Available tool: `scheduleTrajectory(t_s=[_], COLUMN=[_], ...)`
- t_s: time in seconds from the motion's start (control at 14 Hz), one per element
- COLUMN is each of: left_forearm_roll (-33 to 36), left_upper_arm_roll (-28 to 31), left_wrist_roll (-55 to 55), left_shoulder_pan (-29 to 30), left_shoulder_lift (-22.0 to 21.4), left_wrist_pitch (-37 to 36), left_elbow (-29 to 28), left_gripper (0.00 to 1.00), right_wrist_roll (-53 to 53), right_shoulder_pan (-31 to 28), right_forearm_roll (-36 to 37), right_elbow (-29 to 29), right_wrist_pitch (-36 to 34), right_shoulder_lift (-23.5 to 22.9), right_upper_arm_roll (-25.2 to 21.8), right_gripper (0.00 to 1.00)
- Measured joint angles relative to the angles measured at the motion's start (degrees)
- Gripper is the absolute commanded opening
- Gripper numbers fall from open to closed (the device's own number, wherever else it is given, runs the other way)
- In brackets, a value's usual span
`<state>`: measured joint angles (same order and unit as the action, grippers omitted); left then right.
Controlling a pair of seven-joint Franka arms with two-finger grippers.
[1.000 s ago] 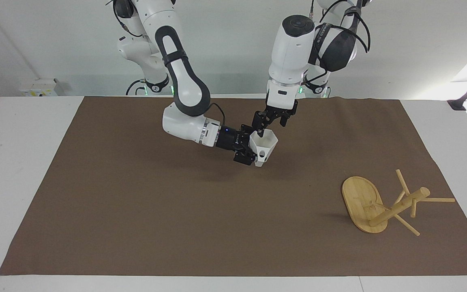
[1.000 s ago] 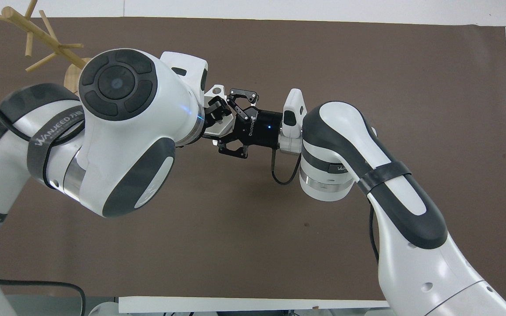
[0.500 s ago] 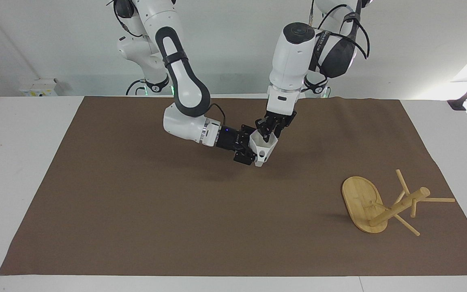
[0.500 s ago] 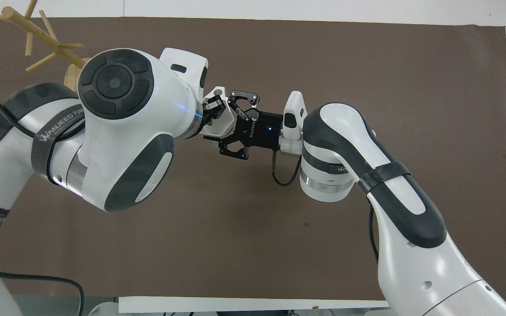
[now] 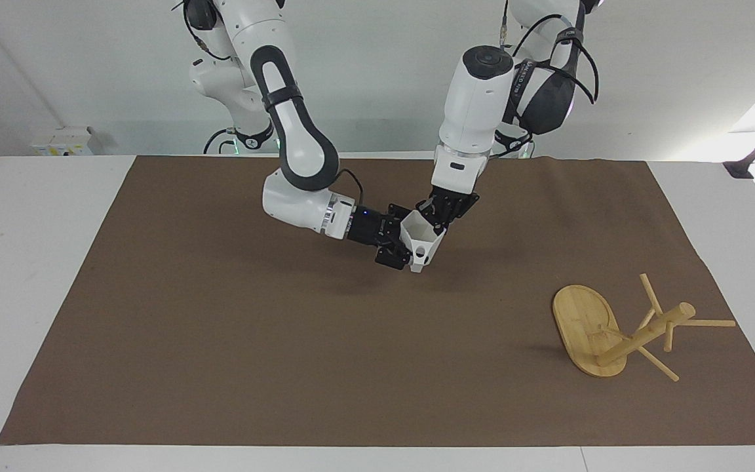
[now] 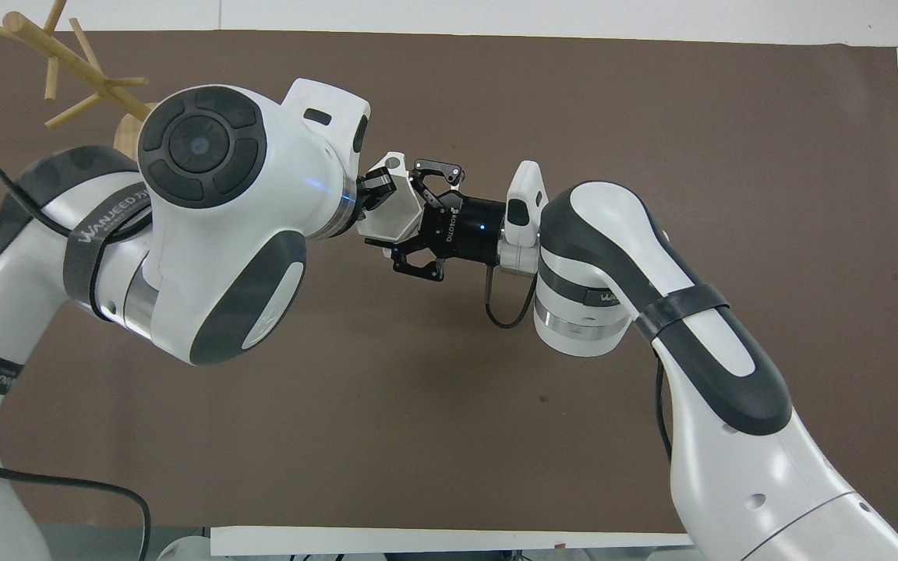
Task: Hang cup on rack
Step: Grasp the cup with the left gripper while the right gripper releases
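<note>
So right now both sets of my jaws are on the cup (image 5: 423,240): my right jaws (image 5: 398,244) come in sideways and are clamped on its side wall, and my left jaws (image 5: 434,219) reach down from above and are pinched shut on its rim. The cup is up in the air between them, tilted, over the middle of the brown mat (image 5: 220,341) toward my end of the counter (image 5: 37,223). It's the white faceted one, handle pointing down and away from me. The rack (image 5: 620,328) is well apart from all this, standing upright on the mat at my left arm's end, farther from me than the cup, oval base down flat and pegs sticking out.
</note>
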<state>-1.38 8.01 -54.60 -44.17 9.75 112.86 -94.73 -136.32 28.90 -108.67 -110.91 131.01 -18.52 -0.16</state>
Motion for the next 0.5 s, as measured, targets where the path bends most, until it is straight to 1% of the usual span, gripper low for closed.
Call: scheduleTrajectory(t_s=[0.07,0.29,0.43,0.5], left_forearm_roll=[0.0,0.0,0.1,0.2], left_upper_arm_roll=[0.0,0.3,0.8,1.0], left_wrist_roll=[-0.1,-1.7,-1.9,-2.0], left_shoulder_pan=[0.0,0.1,0.5,1.4], left_shoulder_lift=[0.0,-0.1,-0.6,-1.2], left_wrist_pitch=[0.0,-0.9,-2.4,-3.1], left_elbow=[0.0,0.5,1.0,1.2], left_gripper=[0.00,0.00,0.00,0.00], right_wrist_roll=[0.0,0.0,0.1,0.1], right_shoulder_pan=[0.0,-0.1,-1.6,-3.1], right_forearm_roll=[-0.2,-1.4,-1.5,-1.5], right_elbow=[0.0,0.0,-0.2,-0.8], right_wrist_pitch=[0.0,0.0,-2.0,-4.4], right_shoulder_lift=[0.0,0.2,0.4,0.6], right_upper_arm_roll=[0.0,0.0,-0.1,-0.1], right_gripper=[1.00,1.00,1.00,1.00])
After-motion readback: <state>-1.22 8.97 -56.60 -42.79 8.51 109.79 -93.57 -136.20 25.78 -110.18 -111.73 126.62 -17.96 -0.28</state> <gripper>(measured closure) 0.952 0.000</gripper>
